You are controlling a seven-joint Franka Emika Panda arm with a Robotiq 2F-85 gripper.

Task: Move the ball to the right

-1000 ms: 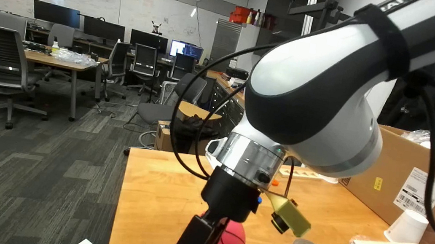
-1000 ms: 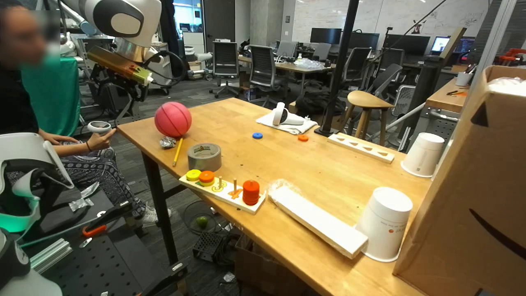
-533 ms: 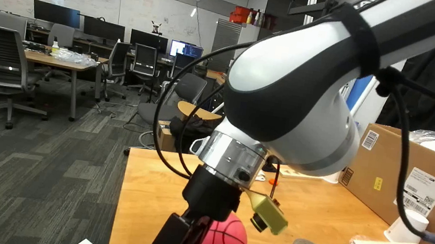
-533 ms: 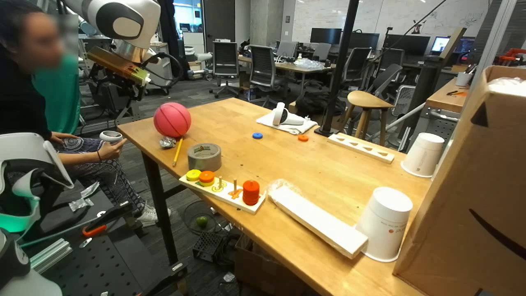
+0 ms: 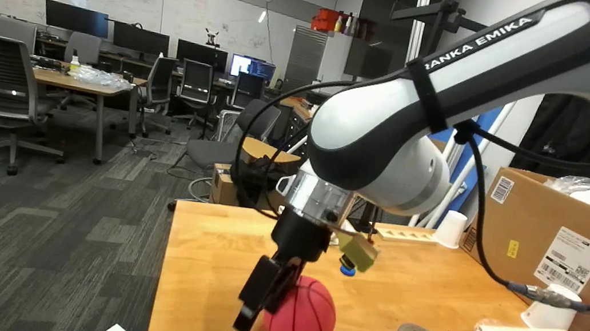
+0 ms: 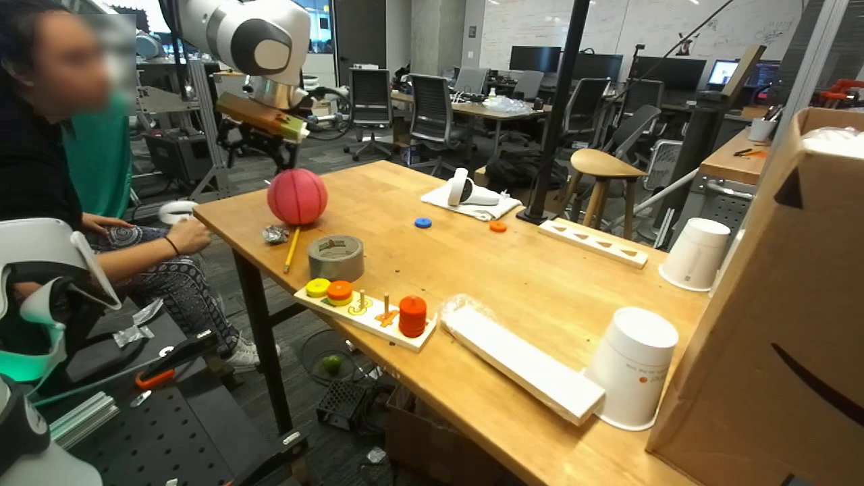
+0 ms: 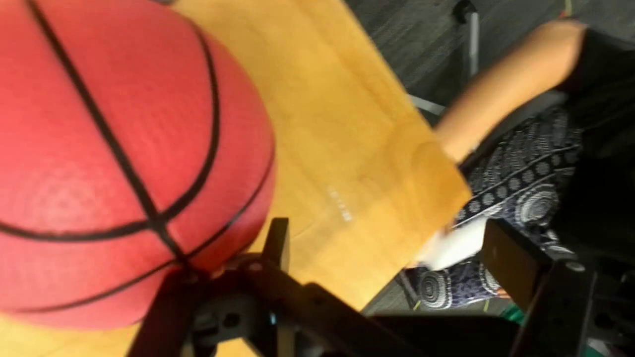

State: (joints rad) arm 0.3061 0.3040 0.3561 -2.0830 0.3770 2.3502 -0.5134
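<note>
Your fingers (image 7: 513, 260) stand wide apart; the red ball (image 7: 114, 148) sits outside the gap, beside one of them, contact unclear. It rests on the worktop (image 6: 378, 202), near the crumpled foil (image 6: 275, 234) and pencil (image 6: 292, 250).

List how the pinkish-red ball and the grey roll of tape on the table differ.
The pinkish-red round ball is a sphere with dark seams; the grey ring-shaped tape roll lies flat, opening upward. The ball stands taller than the roll. The black two-fingered claw, open, is right beside the ball (contact unclear), while the roll sits apart from it. Both rest on the light-brown wooden tabletop.
</note>
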